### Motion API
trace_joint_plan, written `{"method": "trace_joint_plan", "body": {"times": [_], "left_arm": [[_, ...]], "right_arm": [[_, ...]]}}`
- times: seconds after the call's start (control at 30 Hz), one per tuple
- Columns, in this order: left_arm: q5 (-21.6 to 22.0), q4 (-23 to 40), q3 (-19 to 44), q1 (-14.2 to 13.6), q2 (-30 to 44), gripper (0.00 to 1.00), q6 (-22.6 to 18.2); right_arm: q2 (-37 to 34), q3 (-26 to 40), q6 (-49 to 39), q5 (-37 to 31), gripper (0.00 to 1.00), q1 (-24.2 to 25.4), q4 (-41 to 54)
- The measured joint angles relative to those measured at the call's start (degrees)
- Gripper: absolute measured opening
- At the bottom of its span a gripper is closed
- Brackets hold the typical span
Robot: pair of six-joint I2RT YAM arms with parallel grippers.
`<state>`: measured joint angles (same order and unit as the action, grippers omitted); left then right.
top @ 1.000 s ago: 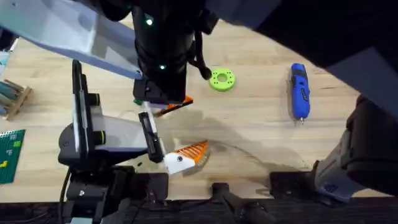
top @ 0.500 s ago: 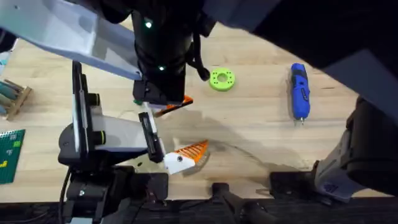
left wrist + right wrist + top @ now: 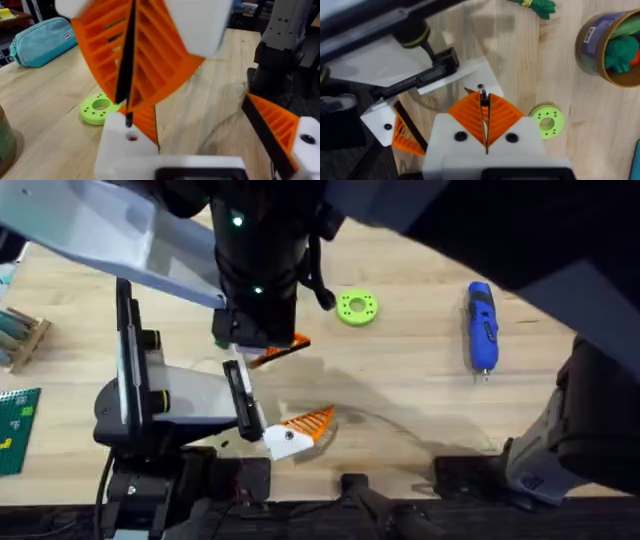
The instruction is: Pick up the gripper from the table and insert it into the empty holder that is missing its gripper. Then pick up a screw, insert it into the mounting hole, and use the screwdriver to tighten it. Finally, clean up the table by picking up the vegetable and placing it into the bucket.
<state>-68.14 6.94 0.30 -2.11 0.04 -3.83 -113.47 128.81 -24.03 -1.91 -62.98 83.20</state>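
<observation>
- Overhead: my open left gripper hangs over the near left of the worktop [image 3: 420,390]. One of its thin black arms already carries an orange finger in a white mount [image 3: 297,430]. A dark wrist hangs over the left gripper's other arm, with a sliver of orange under it. The screwdriver [image 3: 481,325] lies well apart to the right, and the lime-green ring [image 3: 357,307] lies between.
- Left wrist: the right hand [image 3: 145,55] looms close, its ribbed pads pressed together on what I take for the screw [image 3: 128,117], a thin dark pin. Its tip hangs just above the small hole in the empty holder [image 3: 120,150]. The gripper [image 3: 146,122] seems seated behind that mount. The left hand is open.
- Right wrist: the same pads are clamped, with the pin's tip [image 3: 481,89] over the holder's white plate [image 3: 475,75]. The vegetable [image 3: 535,6] lies on the wood near the bucket [image 3: 592,47], which already holds a green toy.
- Handling: the screw looks light, stiff and slippery, so it should be pinched along its shaft and kept upright.
- The gripper is rigid plastic, and its ribs give purchase.
- In the way: the left gripper's black arms crowd the hole, and the ring lies just beside it.
</observation>
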Motion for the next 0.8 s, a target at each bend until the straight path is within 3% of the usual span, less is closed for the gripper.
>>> {"method": "trace_joint_plan", "body": {"times": [0.8], "left_arm": [[0.0,0.0,0.0,0.0,0.0,0.982,0.0]], "right_arm": [[0.0,-1.6,0.0,0.0,0.005,0.0,-0.9]]}}
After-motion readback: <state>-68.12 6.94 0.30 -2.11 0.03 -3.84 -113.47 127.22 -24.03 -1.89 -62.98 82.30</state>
